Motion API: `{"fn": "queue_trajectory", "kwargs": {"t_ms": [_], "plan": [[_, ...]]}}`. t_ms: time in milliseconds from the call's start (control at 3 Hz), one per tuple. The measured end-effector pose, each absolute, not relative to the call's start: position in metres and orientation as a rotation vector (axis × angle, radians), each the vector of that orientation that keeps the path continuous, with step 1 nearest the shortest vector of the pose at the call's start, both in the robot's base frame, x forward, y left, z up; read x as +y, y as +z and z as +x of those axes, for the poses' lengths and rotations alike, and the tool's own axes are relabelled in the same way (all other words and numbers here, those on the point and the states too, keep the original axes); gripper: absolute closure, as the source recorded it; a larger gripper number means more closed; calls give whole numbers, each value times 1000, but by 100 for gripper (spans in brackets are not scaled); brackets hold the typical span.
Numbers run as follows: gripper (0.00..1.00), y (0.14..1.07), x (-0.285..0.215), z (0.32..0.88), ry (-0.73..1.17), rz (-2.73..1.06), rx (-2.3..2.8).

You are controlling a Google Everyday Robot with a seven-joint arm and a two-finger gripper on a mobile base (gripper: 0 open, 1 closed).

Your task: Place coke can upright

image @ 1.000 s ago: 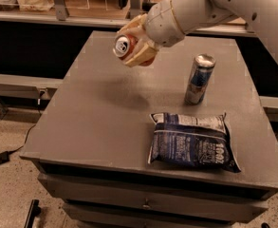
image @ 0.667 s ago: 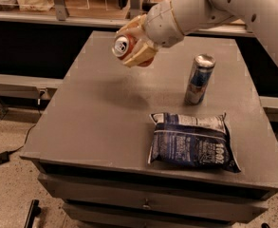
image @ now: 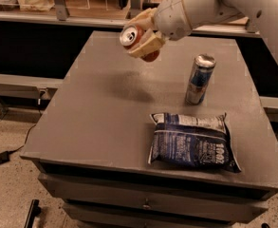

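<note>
The coke can point(image: 133, 38) is red with a silver end. It is held tilted, on its side, its silver end facing left toward the camera, well above the far middle of the grey table point(image: 100, 113). My gripper point(image: 141, 37) is shut on the coke can, its cream fingers point(image: 146, 45) clamped above and below the can. The white arm reaches in from the upper right. Much of the can's body is hidden by the fingers.
A tall slim blue-and-silver can point(image: 199, 79) stands upright at the right of the table. A dark blue chip bag point(image: 191, 141) lies flat near the front right. The table has drawers below. A bench and shelves run behind it.
The gripper with the coke can has shifted slightly to the right and a little up. The blue can and the bag have not moved.
</note>
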State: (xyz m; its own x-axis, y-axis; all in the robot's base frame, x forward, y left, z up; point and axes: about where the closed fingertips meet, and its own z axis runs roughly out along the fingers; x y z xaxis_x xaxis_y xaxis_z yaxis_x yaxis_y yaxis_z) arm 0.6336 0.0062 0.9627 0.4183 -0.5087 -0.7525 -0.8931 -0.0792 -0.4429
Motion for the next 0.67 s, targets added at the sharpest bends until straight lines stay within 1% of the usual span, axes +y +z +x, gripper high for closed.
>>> {"fn": "queue_trajectory", "kwargs": {"t_ms": [667], "plan": [[100, 968, -14, 657, 658, -1582, 1255]]}}
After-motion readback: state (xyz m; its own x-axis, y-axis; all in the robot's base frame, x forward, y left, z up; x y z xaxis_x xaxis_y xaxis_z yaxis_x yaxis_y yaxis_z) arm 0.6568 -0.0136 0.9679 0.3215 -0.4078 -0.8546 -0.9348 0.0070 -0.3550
